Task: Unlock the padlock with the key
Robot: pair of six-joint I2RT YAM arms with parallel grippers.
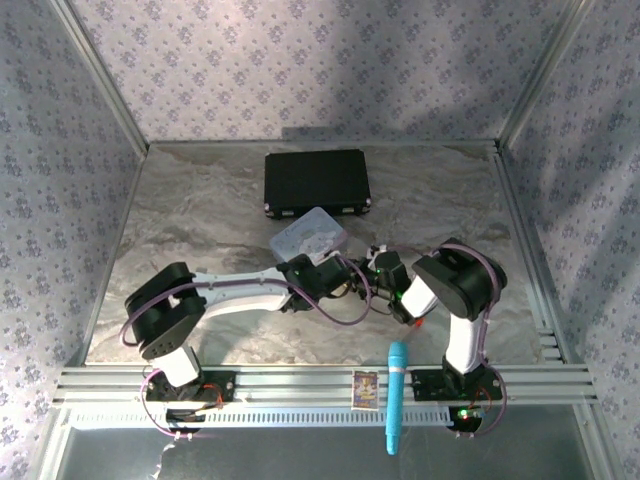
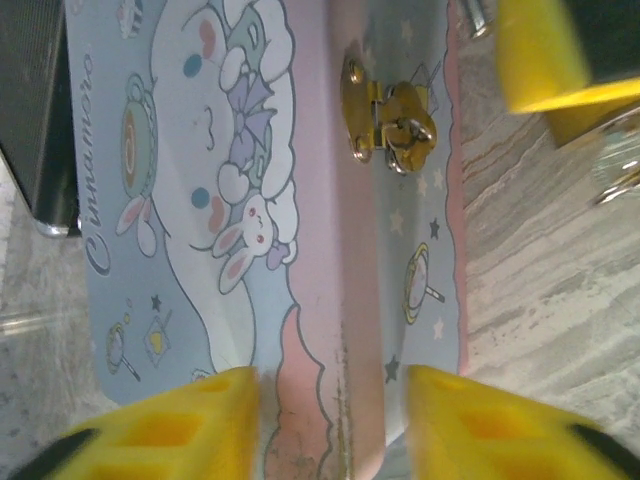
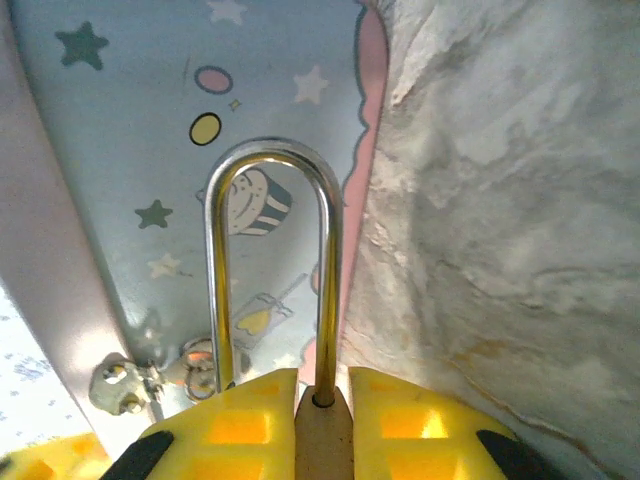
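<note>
Risk, blue tube point(image 1: 396, 395): lying across the near rail between the arm bases, it could roll off if an arm swings back carelessly.
Risk, padlock point(image 3: 325, 435): only its narrow brass body is pinched, so a twist from a key could turn it in the grip or pop it loose.
Risk, key: it cannot be made out in any view. If it lies loose on the marble table point(image 1: 200, 220), it is thin enough to be hard to pick up and align.
Right gripper point(image 3: 325, 400): clamped tight on the padlock body, with the silvery shackle point(image 3: 268, 148) arching up free just beside the tin's side wall. Whether the shackle is latched cannot be told, as one leg runs behind a finger.
Left gripper point(image 2: 332, 390): fingers spread apart and holding nothing, poised over the edge of the pastel tin point(image 2: 200, 200).
Hasp point(image 2: 390, 120): brass, on the tin's side, apart from the shackle.
Black case point(image 1: 317, 183): just beyond the tin, uninvolved.
</note>
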